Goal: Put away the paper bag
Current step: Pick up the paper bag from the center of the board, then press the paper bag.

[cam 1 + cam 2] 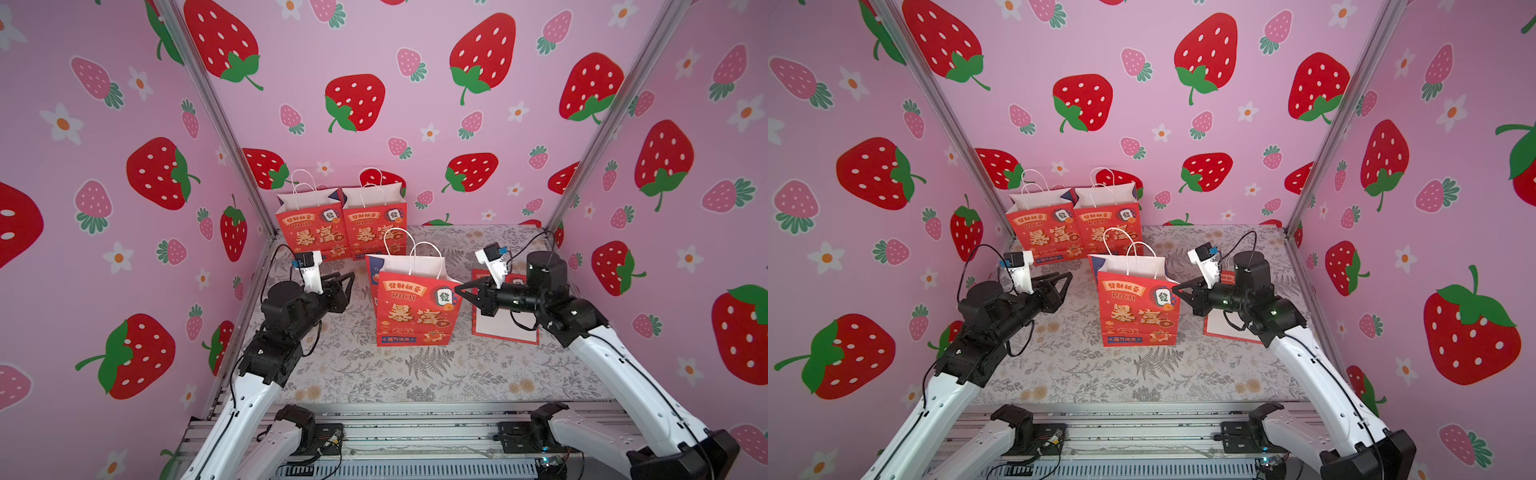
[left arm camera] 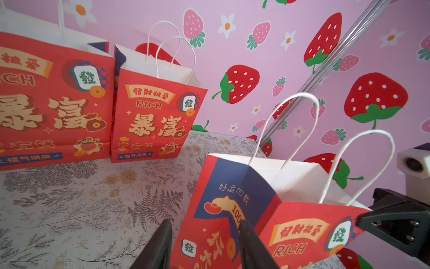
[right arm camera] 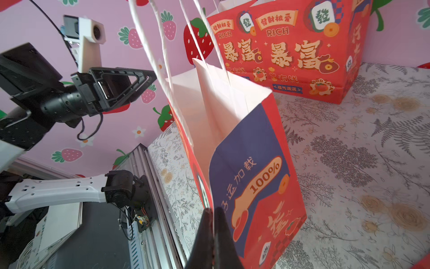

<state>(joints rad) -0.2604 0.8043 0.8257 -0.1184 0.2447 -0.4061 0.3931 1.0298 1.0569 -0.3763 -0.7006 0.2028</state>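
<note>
My left pincer point(image 1: 351, 277) hangs released a little to the left of the paper bag point(image 1: 415, 309), apart from it, fingers spread with nothing between them. In the left wrist view only the dark tips of its fingers point(image 2: 249, 244) show; the frame edge cuts off the rest.

Farther back, at the far left against the wall, two more bags stand side by side. The far-left bag point(image 1: 309, 232) shows in full from above, but it runs off the edge in the left wrist view. Its neighbour point(image 1: 372, 226) loses its lower right corner behind the paper bag's white handles point(image 2: 302, 94).

The paper bag stands upright in the middle of the floral surface point(image 1: 415, 374), mouth open. I see white inner walls in the right wrist view, but its bottom is out of sight, and there the handles run out past the frame.

My right pincer point(image 1: 458, 289) is clenched on the paper bag's upper right corner. In the right wrist view the two tips sit pressed together on the paper edge.

At the right, near the wall, a flat bag point(image 1: 494, 328) lies on the surface, largely hidden under my right arm. Only a red border and a pale panel show, and I cannot read its print.
</note>
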